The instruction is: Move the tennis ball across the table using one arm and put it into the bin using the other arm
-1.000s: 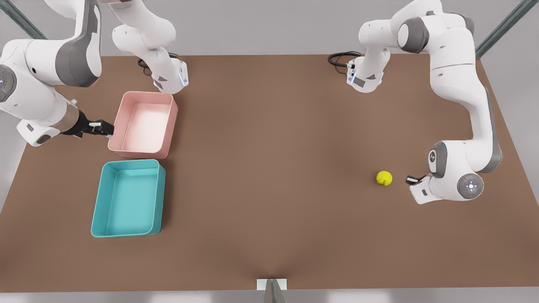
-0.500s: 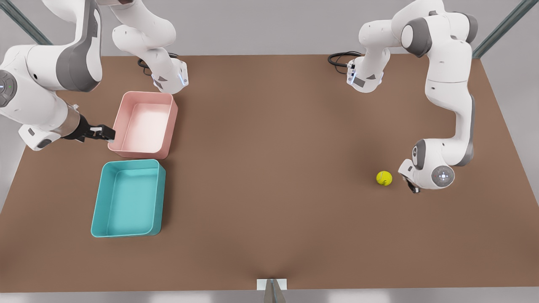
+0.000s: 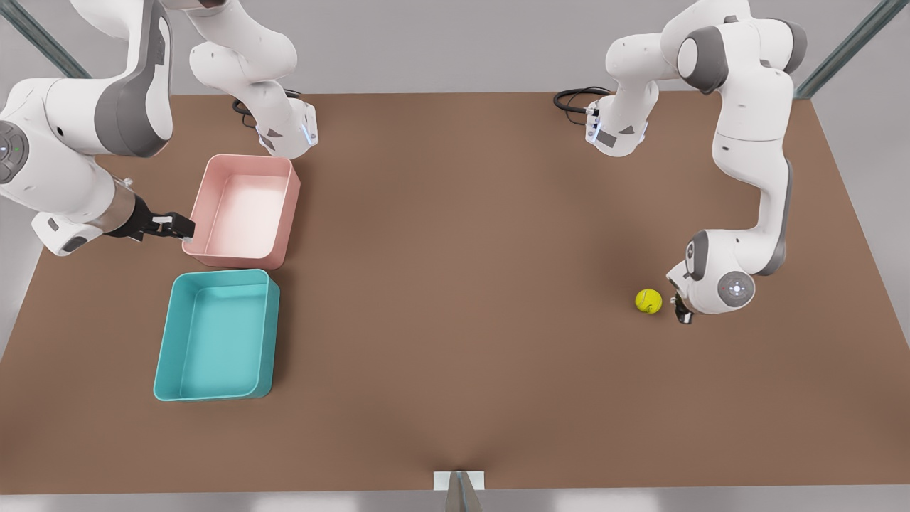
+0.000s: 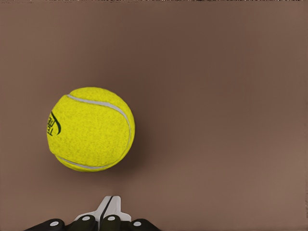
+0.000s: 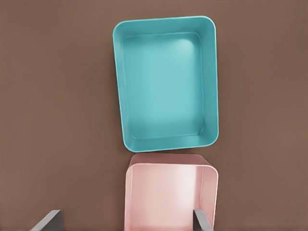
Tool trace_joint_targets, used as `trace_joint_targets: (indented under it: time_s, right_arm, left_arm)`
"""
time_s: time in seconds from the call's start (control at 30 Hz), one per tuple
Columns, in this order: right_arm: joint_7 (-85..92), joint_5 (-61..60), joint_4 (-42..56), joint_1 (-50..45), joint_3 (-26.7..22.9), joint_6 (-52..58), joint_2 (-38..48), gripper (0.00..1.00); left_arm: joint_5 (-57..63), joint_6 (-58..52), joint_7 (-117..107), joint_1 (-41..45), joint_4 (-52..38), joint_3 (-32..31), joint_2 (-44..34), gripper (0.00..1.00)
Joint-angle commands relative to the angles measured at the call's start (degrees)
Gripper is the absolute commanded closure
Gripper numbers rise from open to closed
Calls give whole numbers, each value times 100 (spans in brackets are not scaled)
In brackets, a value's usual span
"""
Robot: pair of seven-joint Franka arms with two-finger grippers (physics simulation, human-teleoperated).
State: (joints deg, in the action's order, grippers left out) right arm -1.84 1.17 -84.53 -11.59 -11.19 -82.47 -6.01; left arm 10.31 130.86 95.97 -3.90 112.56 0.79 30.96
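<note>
Two bins, pink bin (image 3: 245, 211) and teal bin (image 3: 217, 336), sit far from the tennis ball (image 3: 648, 301). Right gripper (image 3: 169, 226) waits beside the pink one, fingers spread. Left gripper (image 3: 681, 311) sits just past the ball, fingers (image 4: 109, 210) pressed together, not quite touching. Looks like pushing time: next it nudges the ball binward.

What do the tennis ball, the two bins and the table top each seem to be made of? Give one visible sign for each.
Tennis ball: fuzzy yellow-green felt, going by its napped surface and pale seam.
Teal bin and pink bin: probably moulded plastic, with smooth, thin walls, rounded corners and a soft sheen.
Table: a matte brown surface with no visible grain or gloss; its material is left open.
</note>
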Motion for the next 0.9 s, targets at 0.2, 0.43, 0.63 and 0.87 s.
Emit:
trace_joint_targets:
  time_s: [0.2, 0.43, 0.63, 0.87]
  right_arm:
    - [-9, -12, -2, -1, -6, 3, 4, 0]
    - [8, -12, 6, -1, -6, 3, 4, 0]
    - [-97, -319, 340, -396, 47, -32, -567, 0]
    - [-2628, -1154, 105, -1671, 38, -1850, -1763, 0]
  left_arm:
    - [-326, 633, -3889, 1741, -366, -141, 411, 79]
    - [-1093, -351, -7048, 1331, -902, -440, -90, 79]
    - [-671, -5378, -10740, 1366, -2765, 378, -1391, 0]
    - [-697, -5792, -11443, 1154, -3618, 158, -1320, 0]
